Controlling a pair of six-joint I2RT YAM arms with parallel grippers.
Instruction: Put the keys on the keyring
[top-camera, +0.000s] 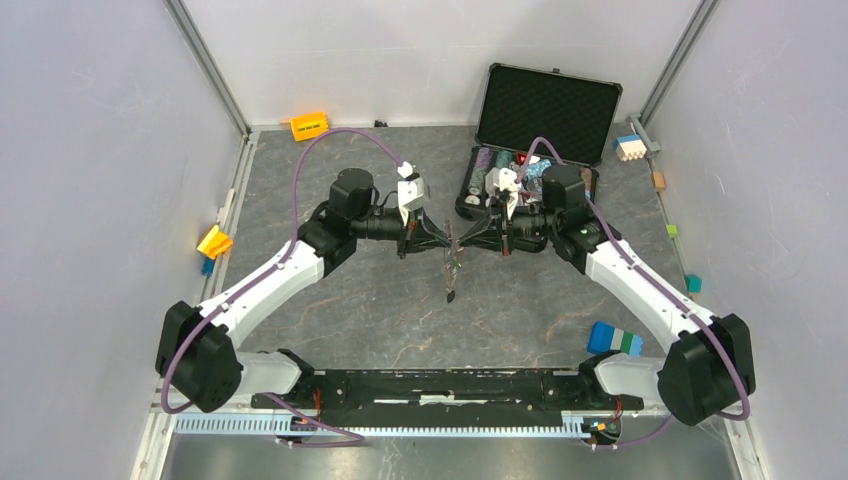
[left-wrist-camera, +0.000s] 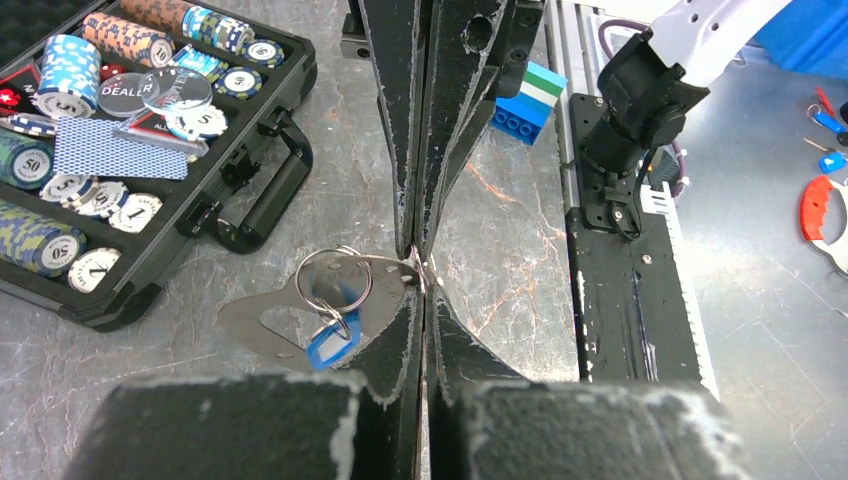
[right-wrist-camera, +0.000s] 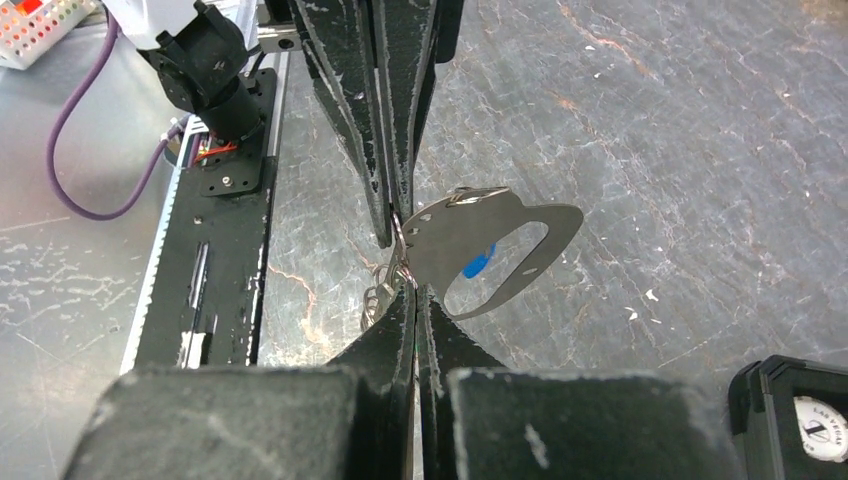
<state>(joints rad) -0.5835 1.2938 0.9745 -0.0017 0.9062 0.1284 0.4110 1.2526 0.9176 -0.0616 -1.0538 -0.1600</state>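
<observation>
The keyring hangs above the table between both grippers. It is a flat silver plate (left-wrist-camera: 285, 320) with an oval cut-out, a round split ring (left-wrist-camera: 333, 283) and a blue tag (left-wrist-camera: 330, 345). In the right wrist view the plate (right-wrist-camera: 500, 225) juts right and small wire rings (right-wrist-camera: 383, 292) bunch at the pinch. My left gripper (left-wrist-camera: 422, 285) and right gripper (right-wrist-camera: 410, 290) are both shut, tip to tip, on the plate's edge. From above, the left gripper (top-camera: 446, 243) and right gripper (top-camera: 459, 243) meet at the keyring (top-camera: 452, 262), and a dark fob (top-camera: 450, 296) dangles. The keys are hidden.
An open black case (top-camera: 545, 105) of poker chips (left-wrist-camera: 60, 70) and cards stands at the back right, close to the right arm. A blue-green block (top-camera: 613, 338) lies near the right base. An orange block (top-camera: 309, 126) and a yellow one (top-camera: 214, 242) sit at the left.
</observation>
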